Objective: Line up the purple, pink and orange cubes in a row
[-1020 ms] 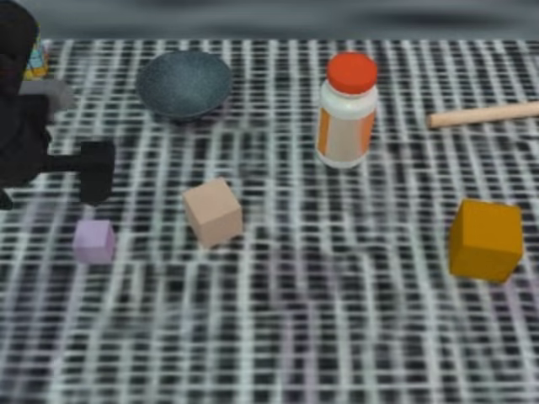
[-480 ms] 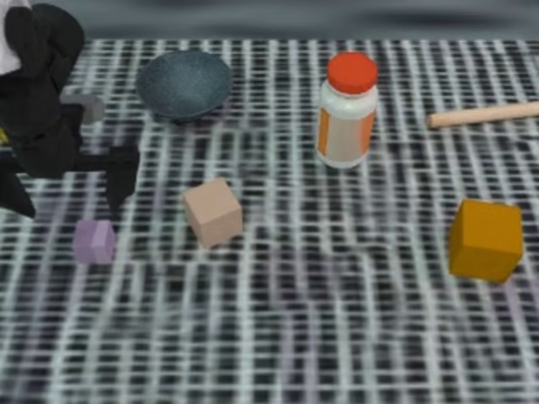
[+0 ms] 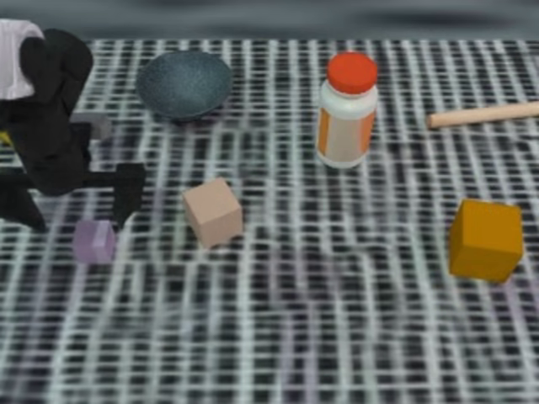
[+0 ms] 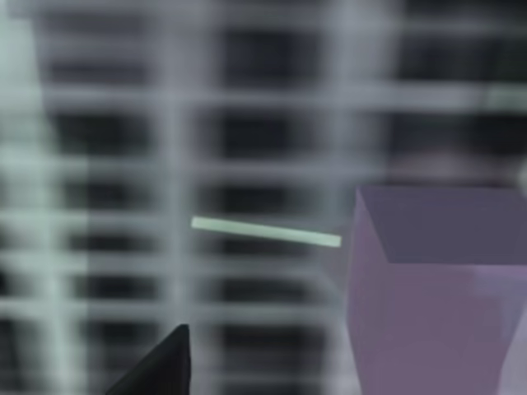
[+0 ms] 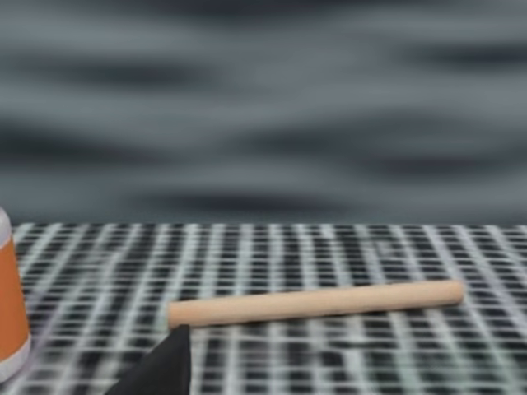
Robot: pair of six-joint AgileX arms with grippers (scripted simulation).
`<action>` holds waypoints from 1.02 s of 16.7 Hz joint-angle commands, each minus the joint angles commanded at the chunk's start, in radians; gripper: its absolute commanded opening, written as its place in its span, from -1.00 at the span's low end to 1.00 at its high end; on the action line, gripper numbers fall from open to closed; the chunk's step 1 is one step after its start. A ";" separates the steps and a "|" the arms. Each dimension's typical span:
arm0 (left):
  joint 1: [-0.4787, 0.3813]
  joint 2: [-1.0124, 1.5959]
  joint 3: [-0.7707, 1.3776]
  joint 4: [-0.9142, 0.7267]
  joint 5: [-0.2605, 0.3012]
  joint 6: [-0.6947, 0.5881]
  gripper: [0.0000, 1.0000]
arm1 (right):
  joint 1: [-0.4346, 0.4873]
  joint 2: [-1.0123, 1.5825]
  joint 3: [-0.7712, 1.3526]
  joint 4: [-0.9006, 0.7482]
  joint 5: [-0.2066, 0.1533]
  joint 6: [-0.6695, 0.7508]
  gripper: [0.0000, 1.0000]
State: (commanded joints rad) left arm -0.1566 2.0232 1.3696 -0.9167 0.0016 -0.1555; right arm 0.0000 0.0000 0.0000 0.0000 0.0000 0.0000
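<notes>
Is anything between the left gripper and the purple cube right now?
Nothing visible. The left gripper hovers open just above the purple cube, one finger on each side of it in the top view, with no object between them.

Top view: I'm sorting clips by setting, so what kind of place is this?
Likely a simulated tabletop test scene: a grid-patterned table, plain cubes such as the orange cube, and unrelated props such as a bowl.
</notes>
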 joint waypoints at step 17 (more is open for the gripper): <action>-0.001 0.100 -0.102 0.201 0.001 0.000 -0.06 | 0.000 0.000 0.000 0.000 0.000 0.000 1.00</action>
State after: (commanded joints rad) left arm -0.1576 2.1227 1.2673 -0.7153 0.0024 -0.1555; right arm 0.0000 0.0000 0.0000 0.0000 0.0000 0.0000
